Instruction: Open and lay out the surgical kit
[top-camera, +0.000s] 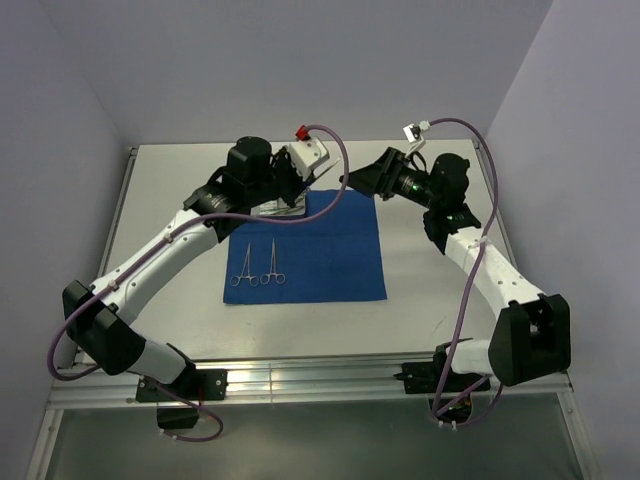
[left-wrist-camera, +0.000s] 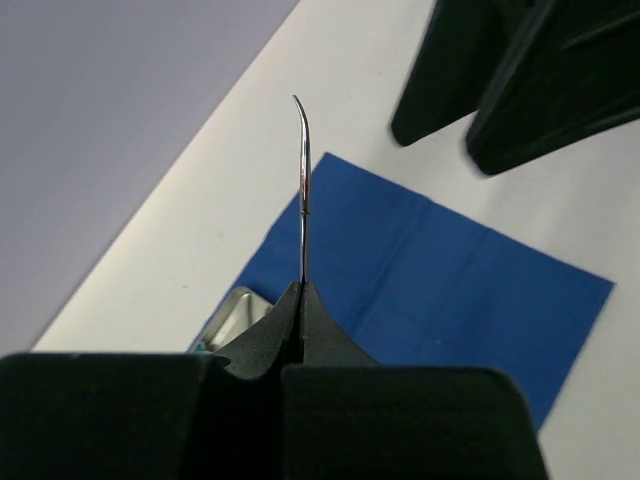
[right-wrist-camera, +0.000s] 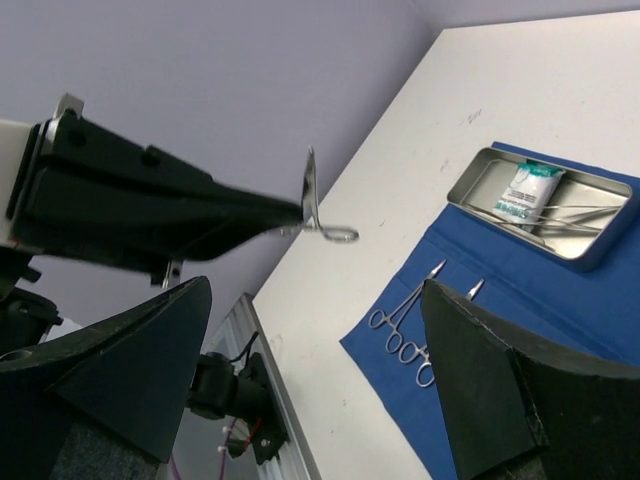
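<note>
The surgical kit's blue cloth (top-camera: 320, 250) lies spread flat on the table. Two ring-handled clamps (top-camera: 243, 265) (top-camera: 272, 263) rest side by side on its left part. The steel tray (right-wrist-camera: 470, 185) sits on the cloth's far left corner and holds a white-green packet (right-wrist-camera: 530, 190) and several slim instruments (right-wrist-camera: 565, 215). My left gripper (top-camera: 300, 188) hovers above the tray, shut on a curved clamp (left-wrist-camera: 303, 180) whose tip points away and whose ring handle (right-wrist-camera: 335, 233) hangs out sideways. My right gripper (right-wrist-camera: 316, 285) faces it from the right, open and holding nothing.
The right gripper's black fingers (left-wrist-camera: 520, 80) show close ahead in the left wrist view. Grey walls close in the table at the back and sides. An aluminium rail (top-camera: 320, 380) with both arm bases runs along the near edge.
</note>
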